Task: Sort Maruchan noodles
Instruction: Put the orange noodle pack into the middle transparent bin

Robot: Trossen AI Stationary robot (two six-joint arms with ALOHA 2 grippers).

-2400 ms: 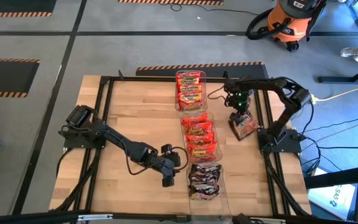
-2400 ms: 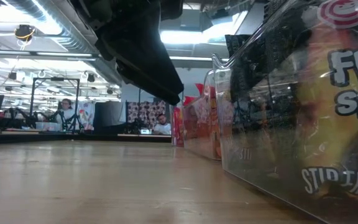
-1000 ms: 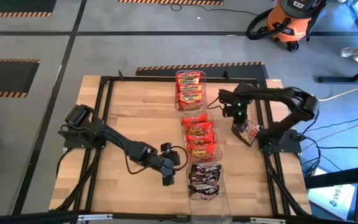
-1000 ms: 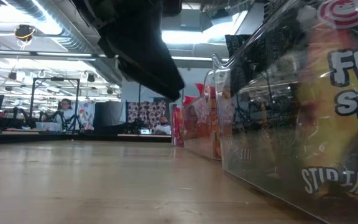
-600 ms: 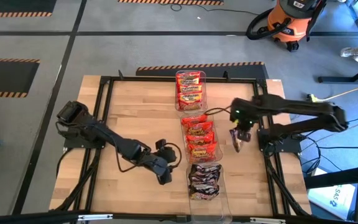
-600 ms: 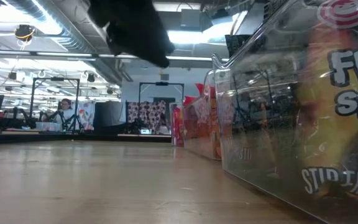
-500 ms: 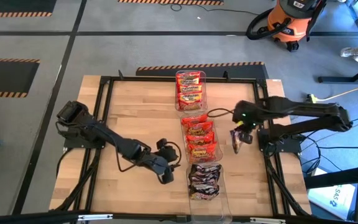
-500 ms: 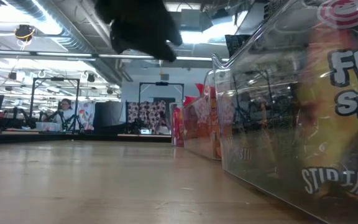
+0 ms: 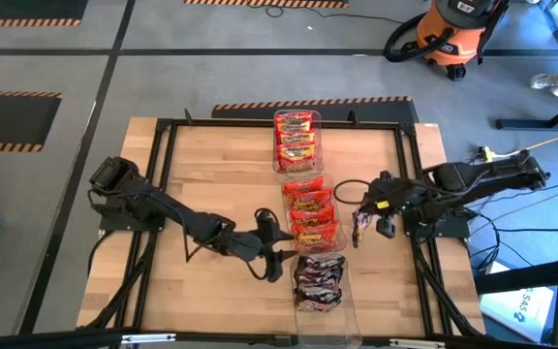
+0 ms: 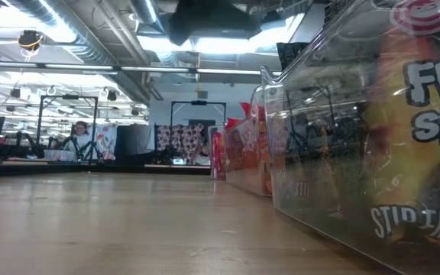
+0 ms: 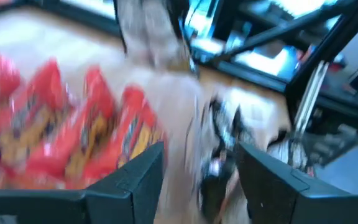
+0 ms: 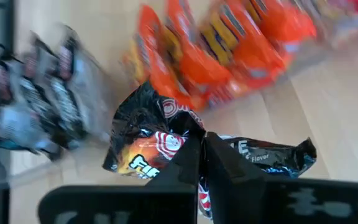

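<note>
High view: the right gripper point(image 9: 360, 231) is clamped on a crinkly black-and-red plastic noodle packet point(image 9: 359, 227) just beside the middle clear plastic bin point(image 9: 336, 206), while the left gripper point(image 9: 277, 264), fingers apart and empty, hovers near the bin of dark packets point(image 9: 318, 283).

Blurred throughout in the left wrist view: orange-red packets point(image 11: 61, 134) smeared, print unreadable. Cut off by the low view's right edge: nearest clear bin point(image 10: 342, 153), its label only partly legible. Half hidden behind the right gripper point(image 12: 202, 146) fingers: dark packet point(image 12: 160, 140), wording mostly covered. Smeared in the right wrist view: dark packets in a bin point(image 12: 39, 93).
</note>
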